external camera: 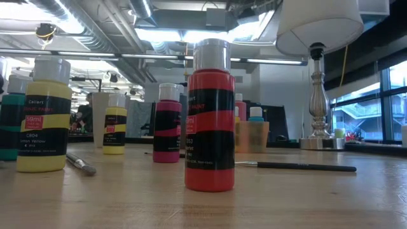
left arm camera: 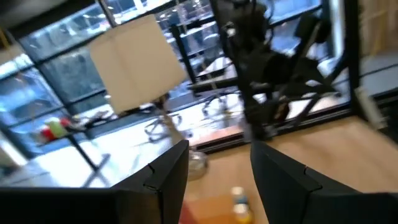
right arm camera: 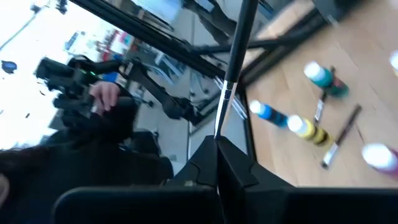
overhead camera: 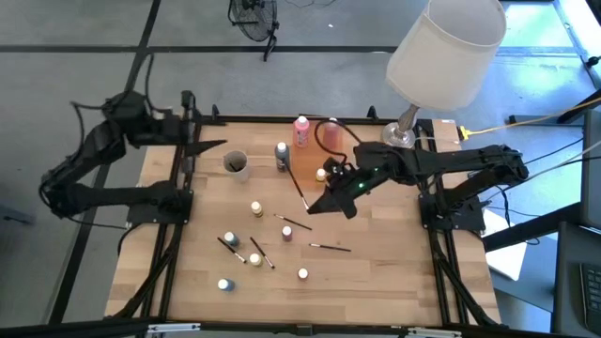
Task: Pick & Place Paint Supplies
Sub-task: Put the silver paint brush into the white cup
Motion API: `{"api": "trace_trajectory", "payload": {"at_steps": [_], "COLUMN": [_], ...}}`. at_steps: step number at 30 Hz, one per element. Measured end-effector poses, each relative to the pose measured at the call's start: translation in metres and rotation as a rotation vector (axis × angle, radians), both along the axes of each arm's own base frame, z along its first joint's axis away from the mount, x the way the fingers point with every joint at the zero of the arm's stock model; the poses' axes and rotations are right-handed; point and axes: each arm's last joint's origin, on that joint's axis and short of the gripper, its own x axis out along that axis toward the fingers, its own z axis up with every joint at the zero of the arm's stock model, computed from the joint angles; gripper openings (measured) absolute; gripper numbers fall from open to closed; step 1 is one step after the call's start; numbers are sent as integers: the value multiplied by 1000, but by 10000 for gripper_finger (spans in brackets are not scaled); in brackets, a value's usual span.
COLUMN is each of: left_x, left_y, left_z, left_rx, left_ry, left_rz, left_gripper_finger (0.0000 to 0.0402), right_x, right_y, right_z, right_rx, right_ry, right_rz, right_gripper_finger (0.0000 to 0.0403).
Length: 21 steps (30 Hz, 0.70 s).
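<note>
My right gripper (overhead camera: 331, 199) is clamped tight on a thin dark brush (right arm camera: 231, 74), whose long axis runs straight out from between my fingertips (right arm camera: 208, 155), bristle end pinched, the handle reaching away past the metal ferrule. I hold it above the middle of the table (overhead camera: 394, 282), right of the scattered little paint bottles (overhead camera: 255, 208). My left gripper (left arm camera: 217, 171) moves at the far left, fingers apart.

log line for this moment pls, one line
right gripper: shut on brush, lifted over table centre | left gripper: open, empty, moving at left edge | bottles, brushes: loose on table
</note>
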Motion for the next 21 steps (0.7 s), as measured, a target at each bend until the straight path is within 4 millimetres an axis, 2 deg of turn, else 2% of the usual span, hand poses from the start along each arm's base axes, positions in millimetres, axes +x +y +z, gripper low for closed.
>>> {"api": "trace_trajectory", "payload": {"at_steps": [7, 13, 21], "left_x": [8, 10, 24], "left_y": [2, -2, -22], "left_z": [8, 8, 6], "left_rx": [301, 452, 768], "left_ry": [-18, 95, 234], "left_rz": [148, 473, 440], "left_gripper_finger": [168, 168, 168], "right_x": [13, 23, 29], "right_y": [-7, -16, -37], "right_z": [2, 0, 11], "right_rx": [0, -52, -47], "right_ry": [-98, -176, -338], "right_rz": [-30, -71, -116], "right_gripper_finger": [0, 0, 0]}}
